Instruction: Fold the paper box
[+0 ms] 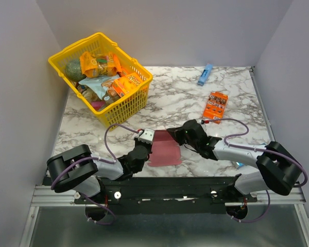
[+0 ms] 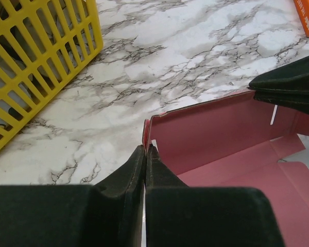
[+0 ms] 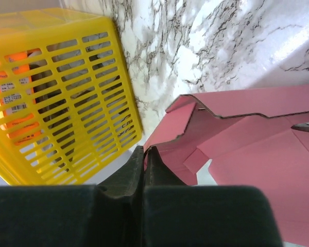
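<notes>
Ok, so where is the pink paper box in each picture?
Top external: the pink thin-card paper box lies low in the middle of the picture.
Left wrist: it fills the lower right.
Right wrist: it fills the right side.
Shared landmark: the yellow plastic basket, upper left in the top view and on the left in both wrist views.

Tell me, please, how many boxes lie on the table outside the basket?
3: the pink paper box near the front, the orange box to the right, the blue box at the far edge.
</notes>
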`<state>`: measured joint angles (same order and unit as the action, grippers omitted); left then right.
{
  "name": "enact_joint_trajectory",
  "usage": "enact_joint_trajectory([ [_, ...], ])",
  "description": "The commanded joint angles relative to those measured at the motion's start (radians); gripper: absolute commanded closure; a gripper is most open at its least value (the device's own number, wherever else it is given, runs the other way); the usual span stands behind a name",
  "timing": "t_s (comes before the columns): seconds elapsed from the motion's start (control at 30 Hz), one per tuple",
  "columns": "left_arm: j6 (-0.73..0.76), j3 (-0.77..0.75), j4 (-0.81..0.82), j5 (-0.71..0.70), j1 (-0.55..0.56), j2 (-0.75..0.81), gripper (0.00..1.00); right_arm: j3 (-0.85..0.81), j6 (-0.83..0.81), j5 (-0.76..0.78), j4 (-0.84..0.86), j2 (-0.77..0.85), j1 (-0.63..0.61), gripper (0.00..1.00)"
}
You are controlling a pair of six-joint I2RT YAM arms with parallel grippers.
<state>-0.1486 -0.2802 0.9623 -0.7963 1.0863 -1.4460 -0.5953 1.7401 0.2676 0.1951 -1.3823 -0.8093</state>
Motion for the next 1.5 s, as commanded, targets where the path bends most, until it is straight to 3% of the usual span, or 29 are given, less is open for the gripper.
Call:
enact_joint_trajectory([
  [0.0, 0.027, -0.001, 0.052, -0.032, 0.009, 0.007, 0.7, 0.02, -0.001, 0.022, 0.009, -0.02, 0.007, 0.97],
  [0.07, 0.041, 0.007, 0.065, -0.005, 0.009, 0.019, 0.55, 0.026, -0.002, 0.022, 0.013, -0.024, 0.009, 0.99],
  [0.1, 0.044, 0.01, 0.065, 0.005, 0.009, 0.039, 0.4, 0.029, -0.002, 0.022, 0.018, -0.027, 0.009, 0.99],
  [0.2, 0.067, 0.026, 0.056, 0.069, 0.009, 0.096, 0.25, 0.055, -0.004, 0.018, 0.055, -0.031, 0.009, 0.99],
  [0.3, 0.06, 0.05, 0.01, 0.172, 0.009, 0.186, 0.18, 0.083, -0.017, 0.024, 0.096, -0.029, 0.009, 0.99],
  [0.5, -0.053, 0.078, -0.219, 0.328, 0.001, 0.415, 0.17, 0.14, -0.068, 0.039, 0.173, -0.017, 0.009, 0.99],
  [0.63, -0.204, 0.07, -0.451, 0.264, -0.029, 0.548, 0.14, 0.186, -0.086, 0.054, 0.22, -0.004, 0.009, 0.99],
  [0.7, -0.265, 0.069, -0.513, 0.275, -0.063, 0.616, 0.13, 0.201, -0.093, 0.061, 0.234, 0.003, 0.009, 0.99],
  [0.83, -0.417, 0.052, -0.686, 0.345, -0.233, 0.636, 0.11, 0.21, -0.111, 0.07, 0.237, 0.005, 0.007, 0.99],
  [1.1, -0.428, 0.006, -0.741, 0.394, -0.307, 0.448, 0.13, 0.221, -0.12, 0.061, 0.27, 0.006, 0.009, 0.99],
  [1.3, -0.379, -0.028, -0.651, 0.457, -0.31, 0.282, 0.16, 0.23, -0.123, 0.062, 0.282, 0.009, 0.009, 0.99],
  [1.47, -0.316, -0.024, -0.516, 0.565, -0.31, 0.24, 0.18, 0.23, -0.122, 0.059, 0.285, 0.003, 0.007, 0.99],
])
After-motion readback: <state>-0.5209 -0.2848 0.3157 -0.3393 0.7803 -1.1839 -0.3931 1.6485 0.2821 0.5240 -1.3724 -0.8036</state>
